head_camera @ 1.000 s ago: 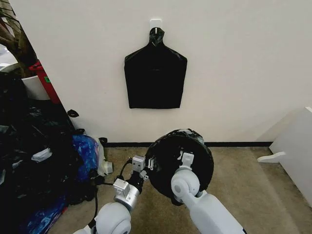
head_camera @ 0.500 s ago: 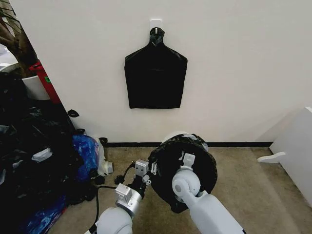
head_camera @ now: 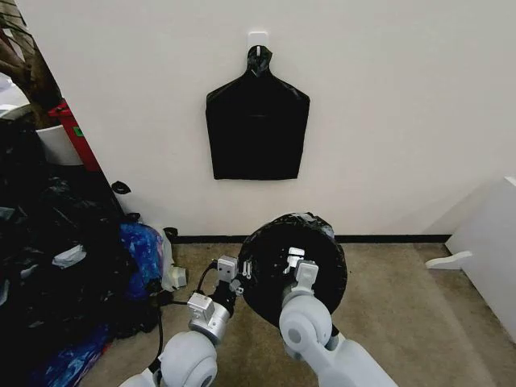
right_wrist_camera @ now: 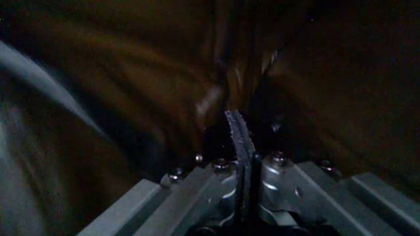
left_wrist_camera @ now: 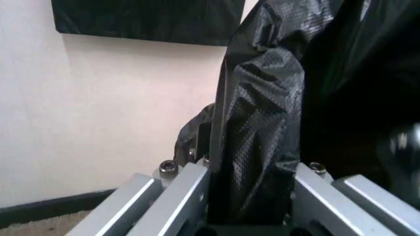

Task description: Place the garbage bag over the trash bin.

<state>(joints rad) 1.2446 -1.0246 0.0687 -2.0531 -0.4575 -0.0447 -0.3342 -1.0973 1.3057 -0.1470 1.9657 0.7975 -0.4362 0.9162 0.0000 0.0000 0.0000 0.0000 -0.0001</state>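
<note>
Of my 2 grippers, left gripper (head_camera: pixel 242 278) pinches the garbage bag (head_camera: pixel 270 278) and right gripper is shut, empty, inside it, over the trash bin's mouth.

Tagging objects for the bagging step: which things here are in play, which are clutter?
In play:
garbage bag, covering the trash bin
left pincer, shut on the bag
right pincer, shut and empty inside the bag

Clutter:
black bag pack on the wall
heap of bags
white furniture

Trash bin (head_camera: pixel 278 228) almost wholly under garbage bag (head_camera: pixel 274 262).
</note>
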